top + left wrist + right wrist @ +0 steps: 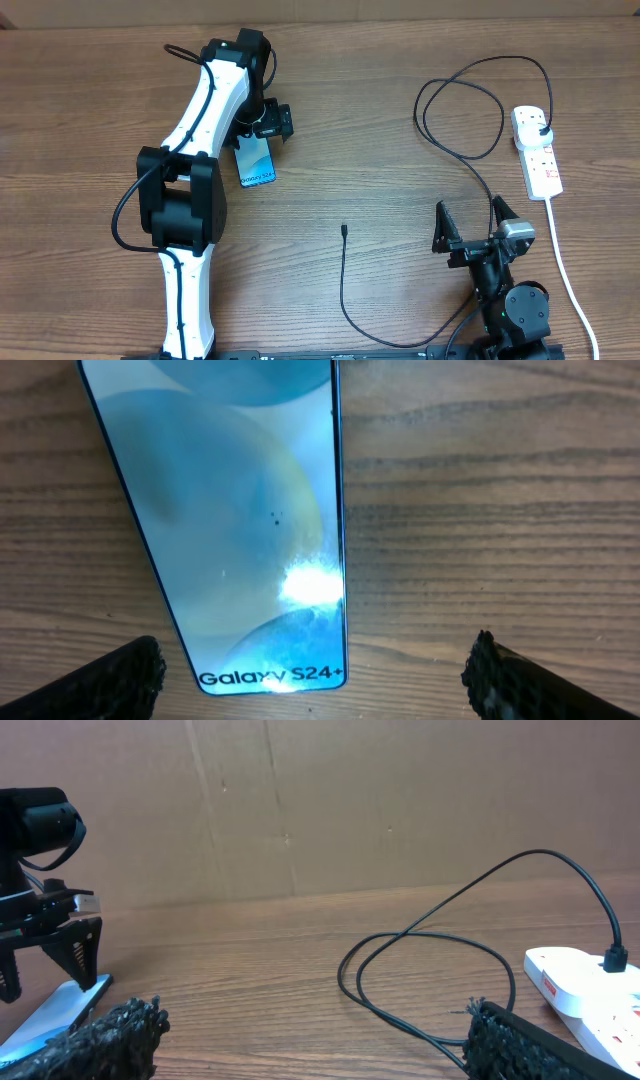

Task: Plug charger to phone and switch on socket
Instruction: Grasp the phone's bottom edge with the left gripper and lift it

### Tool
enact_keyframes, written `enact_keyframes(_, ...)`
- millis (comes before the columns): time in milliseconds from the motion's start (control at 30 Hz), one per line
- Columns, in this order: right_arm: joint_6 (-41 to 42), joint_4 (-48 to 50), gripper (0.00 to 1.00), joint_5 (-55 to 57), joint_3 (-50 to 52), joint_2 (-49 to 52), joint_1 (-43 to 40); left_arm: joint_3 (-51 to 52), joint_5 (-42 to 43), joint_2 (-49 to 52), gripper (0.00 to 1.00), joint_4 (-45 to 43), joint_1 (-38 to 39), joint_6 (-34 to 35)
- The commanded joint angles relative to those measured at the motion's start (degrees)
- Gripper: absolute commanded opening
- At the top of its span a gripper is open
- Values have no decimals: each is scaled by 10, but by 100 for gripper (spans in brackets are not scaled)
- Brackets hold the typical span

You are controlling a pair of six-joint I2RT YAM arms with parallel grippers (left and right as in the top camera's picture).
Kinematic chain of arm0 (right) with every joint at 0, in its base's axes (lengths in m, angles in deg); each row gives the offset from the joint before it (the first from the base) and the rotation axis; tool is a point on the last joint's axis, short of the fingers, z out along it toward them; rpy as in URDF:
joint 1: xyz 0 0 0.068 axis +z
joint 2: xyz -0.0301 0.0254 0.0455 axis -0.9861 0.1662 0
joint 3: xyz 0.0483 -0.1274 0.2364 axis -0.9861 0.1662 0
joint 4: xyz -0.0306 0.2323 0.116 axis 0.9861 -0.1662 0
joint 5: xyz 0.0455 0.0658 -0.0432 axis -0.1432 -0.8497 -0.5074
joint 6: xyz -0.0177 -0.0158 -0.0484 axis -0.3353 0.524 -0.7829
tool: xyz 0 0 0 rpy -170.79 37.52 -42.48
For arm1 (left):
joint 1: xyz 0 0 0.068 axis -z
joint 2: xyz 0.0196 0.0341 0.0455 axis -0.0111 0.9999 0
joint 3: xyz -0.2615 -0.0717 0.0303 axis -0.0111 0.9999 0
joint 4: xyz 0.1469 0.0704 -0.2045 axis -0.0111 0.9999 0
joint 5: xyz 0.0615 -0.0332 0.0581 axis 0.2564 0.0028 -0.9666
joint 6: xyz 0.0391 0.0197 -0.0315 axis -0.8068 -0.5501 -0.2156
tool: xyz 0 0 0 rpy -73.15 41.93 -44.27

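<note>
Left arm [205, 110] reached far out across the worktop [380, 160]. Its last link doubled back, so the left pincer [315, 663] pointed down over the phone [230, 510]. Fingers [115, 678] were spread wide, one on each side of the phone's lettered end. Neither touched it and nothing was gripped. The phone lay flat, screen up, directly beneath this pincer.

Right arm [510, 310] was folded close to its base. The right pincer [468, 212] was held raised, pointing away from the base across the worktop. Its fingers were also spread — empty.

Charger [342, 285]: the connector tip [343, 230] lay loose on the wood, to the left of the right pincer and well apart from the phone. The cable ran back toward the arm's base, then looped out ahead of the pincer to a black plug [540, 127] seated in the socket [545, 170].

The socket lay ahead and to the right of the right pincer — its white cord [570, 280] trailed back past the arm's right side.
</note>
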Motion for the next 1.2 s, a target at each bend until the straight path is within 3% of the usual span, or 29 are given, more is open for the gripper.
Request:
enact_keyframes(0, -2, 3, 100, 4, 6, -4, -2, 8, -14, 7, 95, -13, -1, -9)
enact_keyframes(267, -2, 3, 100, 4, 6, -4, -2, 39, -51, 9, 94, -24, -2, -7)
enact_keyframes(867, -2, 3, 100, 4, 6, -4, -2, 121, -52, 10, 96, -79, -4, -7)
enact_keyframes(1167, -2, 3, 100, 4, 6, -4, -2, 149, -51, 10, 86, -79, -3, -7)
